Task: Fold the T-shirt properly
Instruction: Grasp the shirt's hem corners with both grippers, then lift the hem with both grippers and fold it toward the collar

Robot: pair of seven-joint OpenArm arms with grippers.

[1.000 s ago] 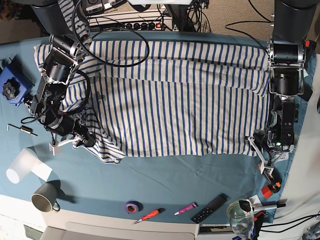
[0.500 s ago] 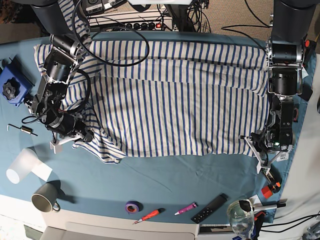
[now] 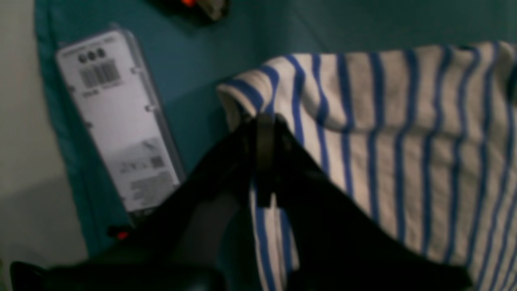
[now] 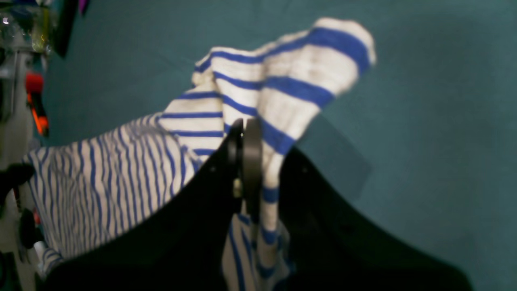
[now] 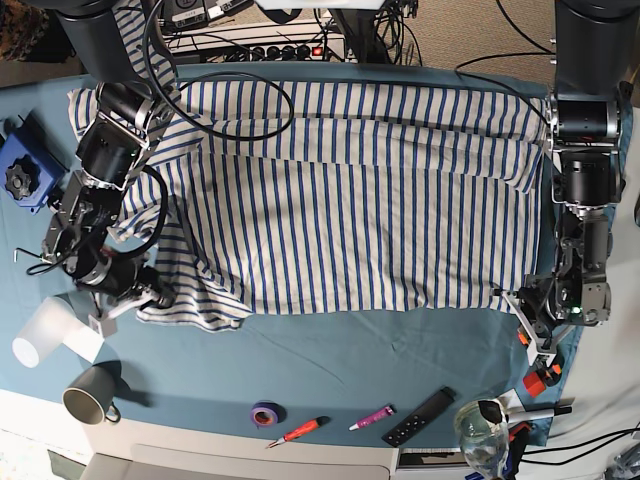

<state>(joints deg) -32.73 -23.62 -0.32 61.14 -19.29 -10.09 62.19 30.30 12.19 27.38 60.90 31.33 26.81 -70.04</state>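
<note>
The white T-shirt with blue stripes lies spread across the teal table, collar side to the left. My left gripper is at the shirt's front right corner. In the left wrist view it is shut on that corner of the T-shirt. My right gripper is at the bunched front left edge. In the right wrist view it is shut on a raised fold of the T-shirt.
A blue block and an allen key lie at the left. A plastic cup, grey mug, purple tape roll, red screwdriver, pink marker, black remote and glass jar line the front. A labelled pack lies beside the left gripper.
The right gripper has moved toward the front left, dragging the bunched shirt edge with it. The left arm has shifted right and slightly forward, still at the shirt's front right corner.
</note>
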